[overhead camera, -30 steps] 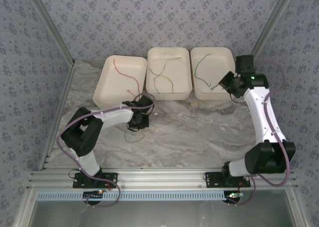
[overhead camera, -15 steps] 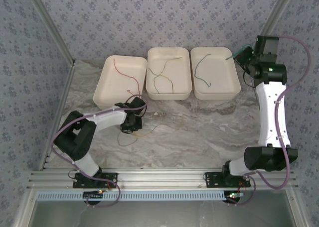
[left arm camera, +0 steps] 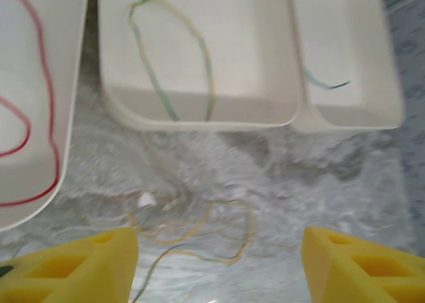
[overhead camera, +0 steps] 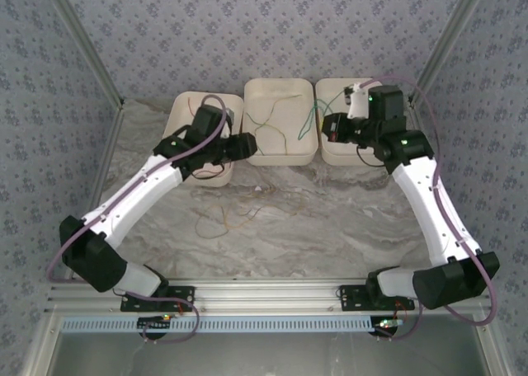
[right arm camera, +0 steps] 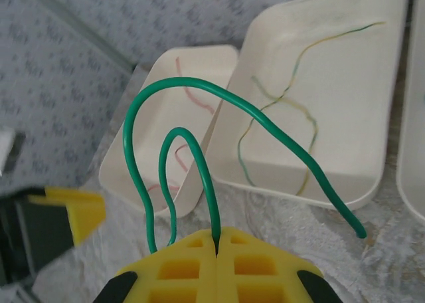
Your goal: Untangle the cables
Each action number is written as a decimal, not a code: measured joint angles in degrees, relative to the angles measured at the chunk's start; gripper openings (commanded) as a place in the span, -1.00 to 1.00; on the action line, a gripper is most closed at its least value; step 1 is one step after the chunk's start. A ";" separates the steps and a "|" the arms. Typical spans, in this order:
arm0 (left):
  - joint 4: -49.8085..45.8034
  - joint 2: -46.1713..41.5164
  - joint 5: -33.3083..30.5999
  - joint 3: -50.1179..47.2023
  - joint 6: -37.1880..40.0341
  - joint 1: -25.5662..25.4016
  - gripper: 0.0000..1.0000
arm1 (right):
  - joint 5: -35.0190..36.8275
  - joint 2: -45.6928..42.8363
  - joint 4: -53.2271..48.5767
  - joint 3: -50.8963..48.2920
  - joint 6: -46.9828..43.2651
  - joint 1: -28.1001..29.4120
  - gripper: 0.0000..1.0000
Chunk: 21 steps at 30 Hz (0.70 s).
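My right gripper is shut on a looping green cable, held in the air near the gap between the middle and right trays. My left gripper stands open above the marble, nothing between its yellow fingers. Below it a thin yellow cable lies in loose loops on the table. A red cable lies in the left tray. Yellow-green cables lie in the middle tray. Another green cable lies in the right tray.
The three white trays stand side by side at the back of the marble table. Patterned walls close in the back and sides. My left gripper and right gripper are apart, with the middle tray between them.
My left gripper rose from the cable on the table, moved toward the trays and opened. My right arm swung left from the right tray's far corner with the green cable.
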 measured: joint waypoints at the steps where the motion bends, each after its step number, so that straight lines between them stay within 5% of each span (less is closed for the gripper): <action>1: 0.46 0.02 1.68 0.50 -0.02 0.74 0.27 | -0.39 0.00 0.07 -0.61 -1.38 1.22 -1.00; 13: 2.47 6.19 22.56 11.13 -0.42 2.34 0.21 | 6.91 2.84 -4.35 -1.40 -14.62 14.99 -1.00; 21: 2.75 7.63 28.81 11.91 -0.33 2.40 0.04 | 9.94 4.04 -6.10 -1.40 -17.25 17.11 -1.00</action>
